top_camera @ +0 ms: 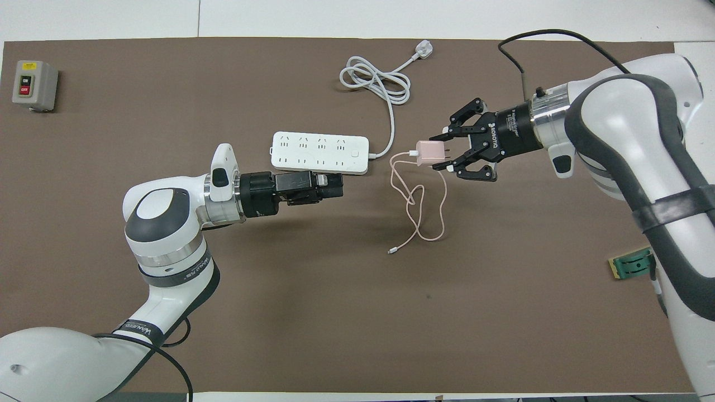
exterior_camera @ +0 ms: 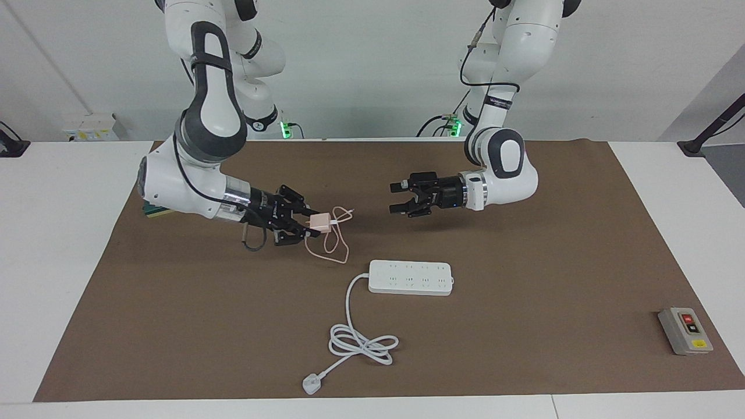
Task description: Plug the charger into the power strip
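desk (exterior_camera: 524, 349): brown mat carries everything; the power strip lies flat, sockets up, so a plug can come straight down into it.
right arm: reaches in slanting down over the mat, its hand (exterior_camera: 314, 224) clamped on the charger, likely carrying it toward the strip.
left arm: waits with its hand (exterior_camera: 400, 198) raised over the mat, fingers apart and empty (perhaps ready to steady the strip).
power strip (exterior_camera: 411, 277): mid-desk; from it the charger sits at about ten o'clock in the facing view.
charger (exterior_camera: 319, 222): pale pink cube, held off the mat, cable (exterior_camera: 332, 247) drooping onto it.
facing view: shows both hands are airborne and well clear of the strip.
overhead view: shows the charger (top_camera: 429, 153) at three o'clock of the strip (top_camera: 319, 152), just past its cord end, and the cable's loose tip.
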You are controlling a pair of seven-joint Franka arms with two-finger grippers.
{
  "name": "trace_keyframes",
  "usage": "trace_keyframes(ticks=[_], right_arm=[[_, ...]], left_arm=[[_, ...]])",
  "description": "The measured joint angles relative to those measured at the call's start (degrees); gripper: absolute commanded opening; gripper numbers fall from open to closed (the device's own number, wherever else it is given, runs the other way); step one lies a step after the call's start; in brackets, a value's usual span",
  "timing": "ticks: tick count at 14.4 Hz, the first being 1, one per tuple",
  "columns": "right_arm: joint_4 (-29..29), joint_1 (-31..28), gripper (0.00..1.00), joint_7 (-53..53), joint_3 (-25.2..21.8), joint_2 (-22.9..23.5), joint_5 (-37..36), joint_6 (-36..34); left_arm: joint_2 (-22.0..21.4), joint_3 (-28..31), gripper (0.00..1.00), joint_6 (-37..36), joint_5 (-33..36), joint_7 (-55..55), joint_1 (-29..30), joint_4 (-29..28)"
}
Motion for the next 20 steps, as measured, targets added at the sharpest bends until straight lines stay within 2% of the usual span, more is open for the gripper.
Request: trace_keyframes(ticks=[5, 11, 16, 20], right_arm=[[-0.12, 7.38, 0.0, 4.84, 0.02, -0.21, 0.58, 6.51], [-2.13, 14.11, 0.0, 5.19, 0.03, -0.46, 2.64, 14.61], [-3.48, 16.61, 0.0, 5.19, 0.0, -0.83, 2.64, 18.11], [-3.65, 16.66, 0.0, 5.19, -0.08, -0.87, 2.64, 18.37]], left_arm=[[0.25, 0.06, 0.96, 1.81, -0.02, 1.0, -0.01, -0.11], [0.28, 0.03, 0.96, 5.79, -2.45, 2.73, -2.22, 0.03], [1.03, 0.29, 0.96, 6.48, -2.73, 5.19, -2.29, 0.12], [1.27, 0.45, 0.96, 6.49, -2.8, 5.9, -2.23, 0.3]])
